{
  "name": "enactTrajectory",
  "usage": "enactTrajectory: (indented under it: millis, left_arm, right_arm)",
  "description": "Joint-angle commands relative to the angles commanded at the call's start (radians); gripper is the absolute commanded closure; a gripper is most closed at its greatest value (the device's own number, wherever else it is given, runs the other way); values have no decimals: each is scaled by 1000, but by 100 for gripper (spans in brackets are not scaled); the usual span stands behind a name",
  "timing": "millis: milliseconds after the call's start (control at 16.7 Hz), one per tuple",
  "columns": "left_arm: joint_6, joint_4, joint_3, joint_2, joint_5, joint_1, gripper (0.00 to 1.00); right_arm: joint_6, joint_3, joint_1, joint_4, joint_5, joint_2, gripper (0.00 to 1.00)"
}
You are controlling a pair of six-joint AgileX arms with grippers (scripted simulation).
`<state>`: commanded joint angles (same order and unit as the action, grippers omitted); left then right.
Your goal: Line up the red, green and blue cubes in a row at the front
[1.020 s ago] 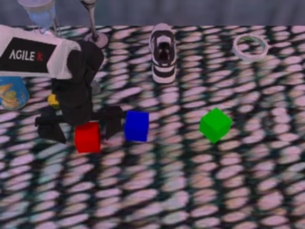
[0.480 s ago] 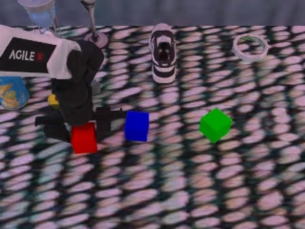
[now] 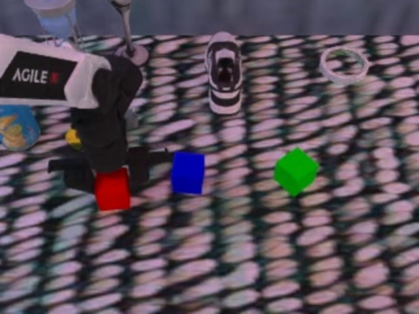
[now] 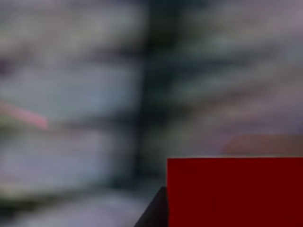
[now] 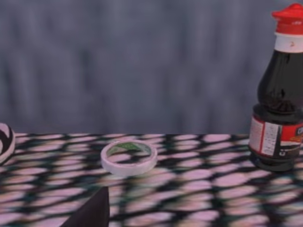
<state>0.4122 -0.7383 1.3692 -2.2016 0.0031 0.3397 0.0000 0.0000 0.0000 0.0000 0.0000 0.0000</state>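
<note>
Left tool (image 3: 111, 171) grips red cube (image 3: 112, 189) (blue cube (image 3: 188, 173) beside).

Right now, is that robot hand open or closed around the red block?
Closed. The left hand has a dark finger pressed against each side of the red block.

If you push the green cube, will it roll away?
Probably not: the green cube has flat faces and sits flat on the table, so it would likely slide, not roll. It looks low and squat, so tipping seems unlikely.

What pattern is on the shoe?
Black and white stripes on the shoe, clearest in the top view.
</note>
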Motion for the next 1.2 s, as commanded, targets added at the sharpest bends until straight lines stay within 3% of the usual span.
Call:
enactTrajectory:
  millis: [360, 780, 1200]
  left_arm:
    - [-4, -32, 20, 35, -10, -6, 100]
    - [-4, -250, 131, 140, -11, -21, 100]
    - [30, -250, 104, 163, -12, 24, 100]
  right_arm:
    - [0, 0, 0, 0, 0, 0, 0]
    - [0, 0, 0, 0, 0, 0, 0]
    - [0, 0, 0, 0, 0, 0, 0]
